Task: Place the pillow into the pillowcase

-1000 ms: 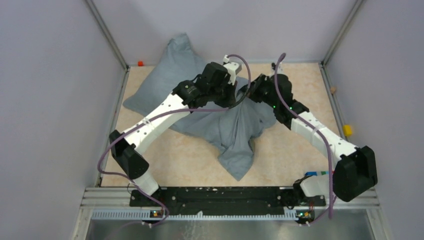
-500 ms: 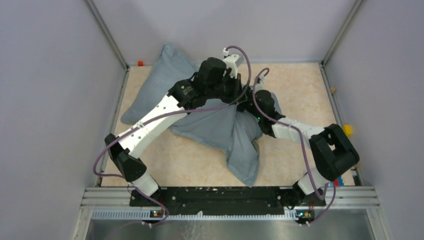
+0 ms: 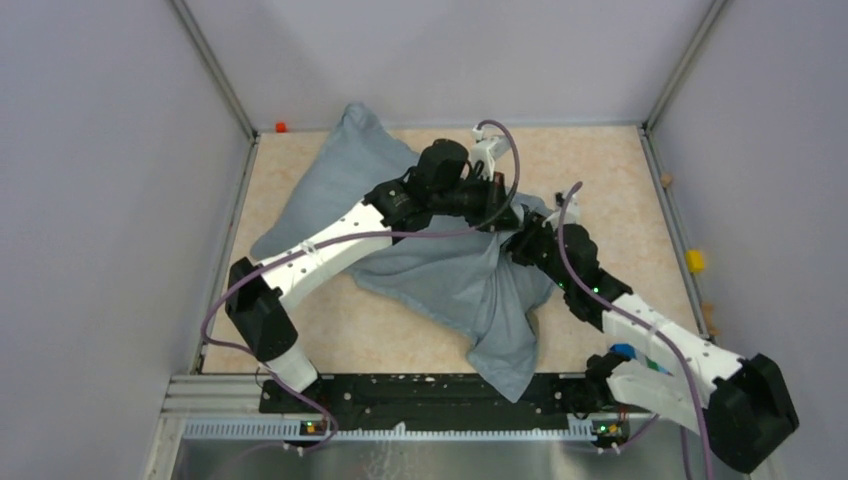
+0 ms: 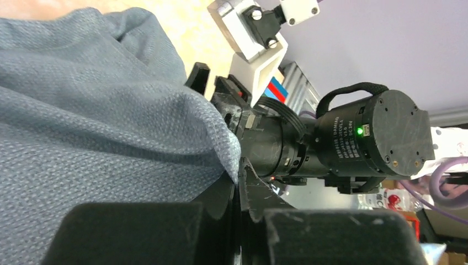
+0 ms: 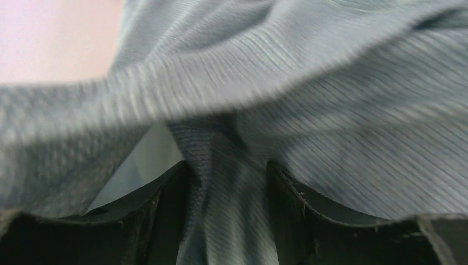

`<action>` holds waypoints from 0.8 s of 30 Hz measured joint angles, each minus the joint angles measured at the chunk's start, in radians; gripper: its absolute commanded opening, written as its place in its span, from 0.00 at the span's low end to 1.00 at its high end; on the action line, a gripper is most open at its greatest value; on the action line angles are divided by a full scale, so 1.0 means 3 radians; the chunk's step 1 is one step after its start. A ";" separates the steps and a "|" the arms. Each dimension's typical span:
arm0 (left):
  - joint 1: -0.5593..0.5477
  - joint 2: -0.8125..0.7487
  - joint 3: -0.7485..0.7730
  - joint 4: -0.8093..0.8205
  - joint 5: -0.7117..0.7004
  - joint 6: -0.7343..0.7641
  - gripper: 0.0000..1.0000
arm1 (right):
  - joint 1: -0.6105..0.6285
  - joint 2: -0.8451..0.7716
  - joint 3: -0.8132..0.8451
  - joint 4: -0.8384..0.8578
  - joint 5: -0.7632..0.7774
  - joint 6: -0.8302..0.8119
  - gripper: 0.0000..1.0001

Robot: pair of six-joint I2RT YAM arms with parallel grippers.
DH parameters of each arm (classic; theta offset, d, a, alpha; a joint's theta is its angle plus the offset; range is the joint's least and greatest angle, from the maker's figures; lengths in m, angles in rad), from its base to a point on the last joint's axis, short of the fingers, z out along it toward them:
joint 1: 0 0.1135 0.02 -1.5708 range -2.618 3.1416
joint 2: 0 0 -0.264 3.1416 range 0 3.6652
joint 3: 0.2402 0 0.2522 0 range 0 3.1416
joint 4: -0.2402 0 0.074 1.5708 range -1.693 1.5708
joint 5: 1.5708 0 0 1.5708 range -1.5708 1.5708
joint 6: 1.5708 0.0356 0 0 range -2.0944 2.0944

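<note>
Sprawling on beige tabletop [image 3: 600,170] between grey walls [image 3: 100,200]: pillowcase [image 3: 440,285]; left gripper [image 4: 238,182] pinching it, right gripper [image 5: 226,182] parted.

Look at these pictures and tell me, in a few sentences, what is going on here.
Two robot arms are handling a crumpled grey-blue pillowcase on the table. The left gripper is pinched shut on an edge of it. The right gripper stands open with a fold of cloth between its fingers. The case looks bulky at its far end; what is inside cannot be seen.
</note>
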 measured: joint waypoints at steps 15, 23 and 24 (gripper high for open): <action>0.0156 0.0027 -0.0834 0.0556 0.0224 -0.0078 0.50 | 0.0013 -0.1343 0.0080 -0.2007 0.0992 -0.0193 0.70; -0.0303 -0.0092 -0.0755 0.0263 -0.0079 0.0326 0.98 | -0.1221 -0.0023 0.1640 -0.2162 0.0286 -0.0738 0.69; -0.0355 -0.0159 -0.0790 0.0212 -0.0177 0.0347 0.99 | -0.1321 0.0159 0.1750 -0.2146 0.0186 -0.0786 0.69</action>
